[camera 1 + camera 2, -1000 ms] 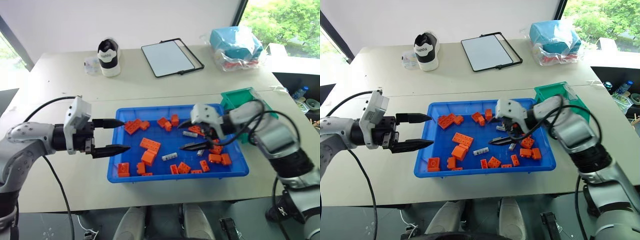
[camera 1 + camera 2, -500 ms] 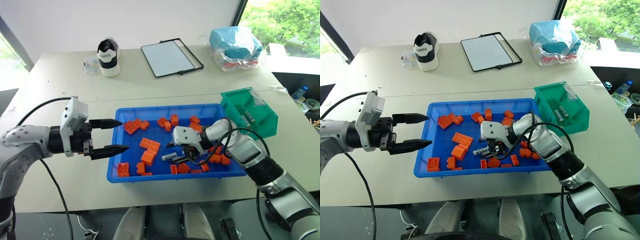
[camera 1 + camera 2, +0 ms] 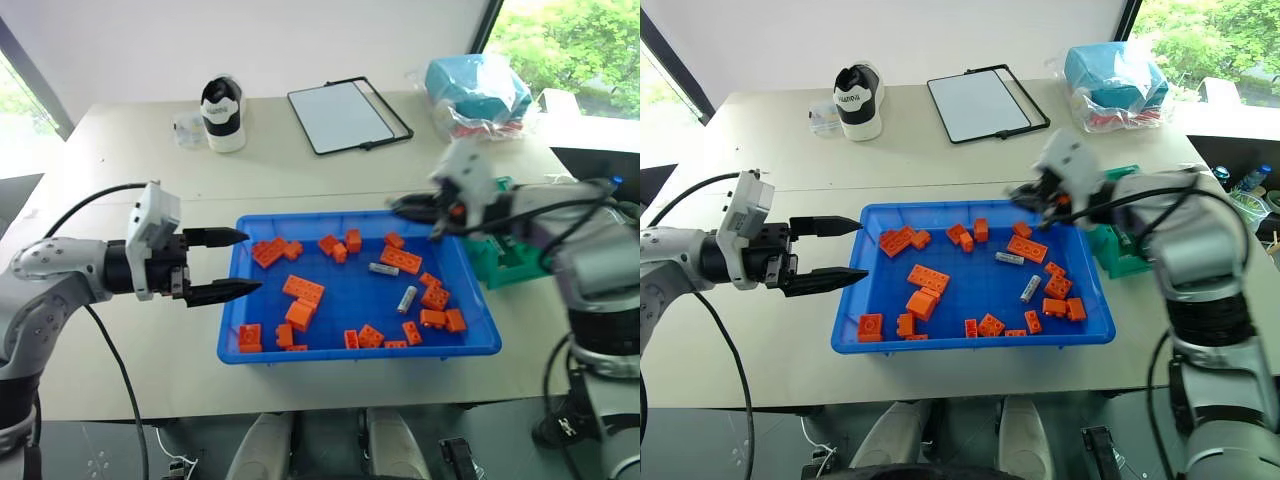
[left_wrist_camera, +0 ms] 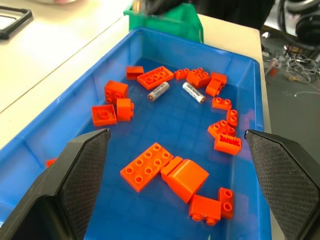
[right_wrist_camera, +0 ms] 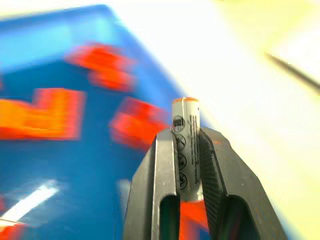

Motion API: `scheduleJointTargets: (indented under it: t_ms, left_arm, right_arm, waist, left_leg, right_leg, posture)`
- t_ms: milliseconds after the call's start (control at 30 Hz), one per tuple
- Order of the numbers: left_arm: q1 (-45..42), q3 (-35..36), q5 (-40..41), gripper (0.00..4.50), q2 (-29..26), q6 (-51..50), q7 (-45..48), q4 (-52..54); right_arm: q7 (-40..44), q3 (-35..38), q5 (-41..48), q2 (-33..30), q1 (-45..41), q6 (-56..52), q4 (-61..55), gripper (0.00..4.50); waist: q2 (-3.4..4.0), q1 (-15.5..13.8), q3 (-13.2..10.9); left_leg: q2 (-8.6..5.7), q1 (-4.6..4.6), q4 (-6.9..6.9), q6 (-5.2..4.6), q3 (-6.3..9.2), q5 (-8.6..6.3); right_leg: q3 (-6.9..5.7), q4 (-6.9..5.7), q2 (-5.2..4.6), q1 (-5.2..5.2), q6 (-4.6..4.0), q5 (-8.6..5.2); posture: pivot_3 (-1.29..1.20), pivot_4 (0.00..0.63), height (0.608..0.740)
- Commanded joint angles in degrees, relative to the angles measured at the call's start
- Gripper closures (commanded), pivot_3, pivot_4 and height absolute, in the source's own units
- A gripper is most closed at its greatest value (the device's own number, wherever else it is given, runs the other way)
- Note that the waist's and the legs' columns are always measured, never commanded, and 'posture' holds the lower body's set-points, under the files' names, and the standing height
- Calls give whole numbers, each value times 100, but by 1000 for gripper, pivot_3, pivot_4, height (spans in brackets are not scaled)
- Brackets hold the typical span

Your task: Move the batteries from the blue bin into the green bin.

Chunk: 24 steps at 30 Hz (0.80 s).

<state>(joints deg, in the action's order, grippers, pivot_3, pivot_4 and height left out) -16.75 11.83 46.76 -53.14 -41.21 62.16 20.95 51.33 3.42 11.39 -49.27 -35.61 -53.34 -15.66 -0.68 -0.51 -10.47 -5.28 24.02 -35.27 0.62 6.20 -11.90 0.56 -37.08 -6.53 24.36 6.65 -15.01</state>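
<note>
My right gripper had its fingers clamped on one battery, up over the far right corner of the blue bin, just beside the green bin. Two more batteries lay in the blue bin among orange bricks. My left gripper, fingers spread and empty, hung at the bin's left rim. The beige surface also carried a shoe, a whiteboard and a bagged bundle; windows showed greenery.

Bright window daylight; right gripper and its wrist view motion-blurred.
</note>
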Motion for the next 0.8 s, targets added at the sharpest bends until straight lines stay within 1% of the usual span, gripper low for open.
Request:
scheduleJointTargets:
  t_ms: [33,133,167,200,233,300,367,400,467,533,600,633,700,800]
  left_arm:
    - [-187,-58,-62,0,57,171,85,-34]
    - [-315,-186,-127,0,119,226,132,-134]
    - [-357,-222,-150,0,139,243,151,-164]
    - [-401,-254,-171,0,164,254,164,-191]
    - [-438,-280,-188,0,186,262,173,-213]
    - [-517,-331,-218,0,223,281,194,-267]
    - [-554,-352,-236,0,240,292,213,-295]
    - [-560,-355,-242,0,245,292,219,-301]
    - [-553,-346,-252,0,243,293,243,-306]
    - [-550,-343,-258,0,237,288,263,-314]
    - [-559,-351,-260,0,236,275,269,-314]
    - [-567,-353,-258,0,237,267,268,-310]
    - [-586,-360,-257,0,241,256,267,-309]
    - [-567,-323,-223,0,234,227,235,-243]
  right_arm:
    - [-501,542,-260,-404,442,-191,-1,4432]
    - [-740,642,-400,-592,916,3,48,4432]
    - [-829,648,-428,-584,1003,80,69,3398]
    - [-921,653,-425,-522,1047,99,92,3071]
    - [-1002,661,-407,-456,1062,109,104,2604]
    - [-1157,588,-458,-406,1024,212,148,1542]
    - [-1142,622,-313,-357,860,271,108,503]
    - [-1069,682,-171,-330,750,290,79,503]
    - [-581,719,215,-410,567,562,-22,503]
    - [186,517,474,-686,525,1066,-97,503]
    - [1064,103,542,-1021,523,1656,-53,503]
    - [1483,-155,526,-1140,488,1963,36,503]
    - [2068,-622,392,-1254,375,2480,288,503]
    - [2675,-1467,-298,-1158,69,3766,1013,503]
  waist:
    - [0,-15,0]
    - [1,5,0]
    - [1,32,0]
    - [1,52,0]
    - [1,75,0]
    - [1,116,1]
    - [2,148,0]
    - [2,157,0]
    - [2,157,0]
    - [3,143,0]
    - [3,120,-1]
    - [-2,118,-2]
    - [-7,130,-5]
    - [-7,147,-6]
  left_leg:
    - [0,0,0,0,-2,0]
    - [0,0,-3,-1,-8,0]
    - [1,-1,-3,-1,-10,1]
    - [3,-1,-3,-1,-11,1]
    - [3,-2,-2,-1,-11,1]
    - [3,-2,-2,-1,-9,1]
    - [3,-2,-2,-1,-10,1]
    - [3,-2,-1,-1,-11,1]
    - [5,-3,-1,-1,-10,1]
    - [5,-2,-1,-1,-9,1]
    - [3,-1,-2,-2,-9,0]
    - [3,-1,-5,-3,-7,0]
    - [3,-2,-12,-3,-6,-1]
    - [3,-3,-18,-3,-7,-1]
  right_leg:
    - [1,0,-2,0,0,0]
    - [3,-2,-12,0,0,0]
    - [4,-2,-12,0,0,0]
    - [5,-2,-11,0,0,0]
    - [5,-3,-11,0,1,0]
    - [4,-5,-9,0,1,1]
    - [4,-5,-3,0,1,1]
    - [4,-5,0,0,2,1]
    - [4,-5,3,1,2,1]
    - [3,-5,5,1,2,1]
    - [2,-4,3,0,2,1]
    - [-1,-2,3,-5,3,0]
    - [-4,0,4,-12,4,1]
    - [-3,-1,4,-14,4,1]
  posture:
    - [0,150,731]
    - [0,150,731]
    - [0,150,731]
    - [0,150,731]
    - [0,150,731]
    - [0,150,731]
    - [0,150,731]
    - [0,150,731]
    - [0,150,731]
    - [0,150,731]
    - [0,150,731]
    - [0,150,731]
    - [0,150,731]
    - [0,150,731]
